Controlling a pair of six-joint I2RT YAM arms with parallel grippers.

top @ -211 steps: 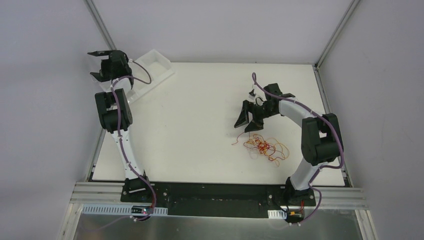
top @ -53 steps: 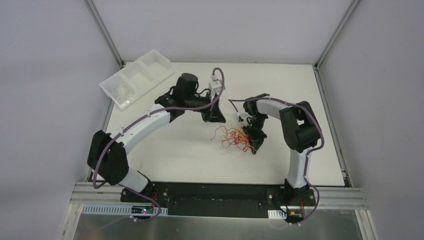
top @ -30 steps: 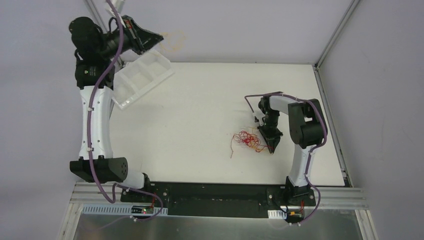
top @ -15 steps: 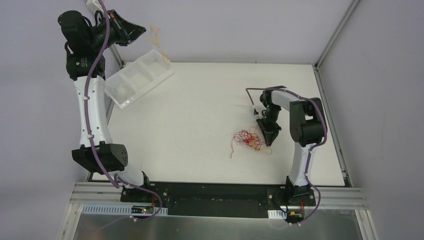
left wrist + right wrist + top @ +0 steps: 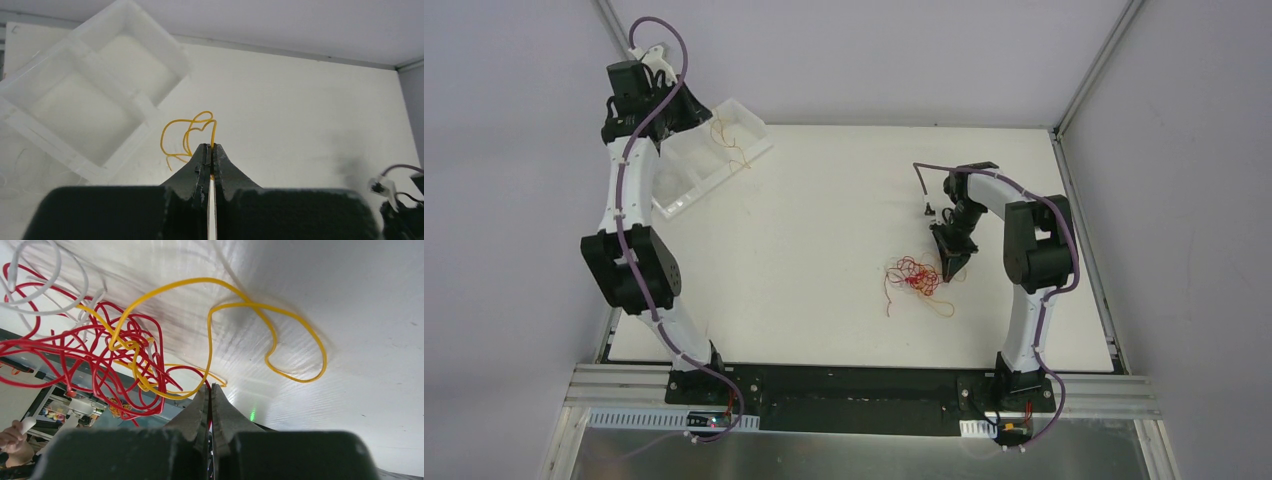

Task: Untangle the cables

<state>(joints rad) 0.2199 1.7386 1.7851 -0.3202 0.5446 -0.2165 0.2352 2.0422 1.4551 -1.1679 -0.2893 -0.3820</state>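
Note:
The cables lie as a small curly tangle of red and yellow strands right of the table's middle. My right gripper stands at the tangle's right edge. In the right wrist view it is shut on a red strand, with a yellow loop beyond the tips. My left gripper is at the far left, shut on a single yellow cable that dangles over the white tray. The left wrist view shows this cable curling out of the shut jaws.
The white divided tray sits at the table's far left corner. A white strand lies among the red ones. Grey walls and metal posts bound the table on three sides. Both arm bases stand at the near edge.
My left arm has come down from high above the corner, bringing the yellow cable over the tray. My right gripper has closed on a red strand at the tangle's edge.

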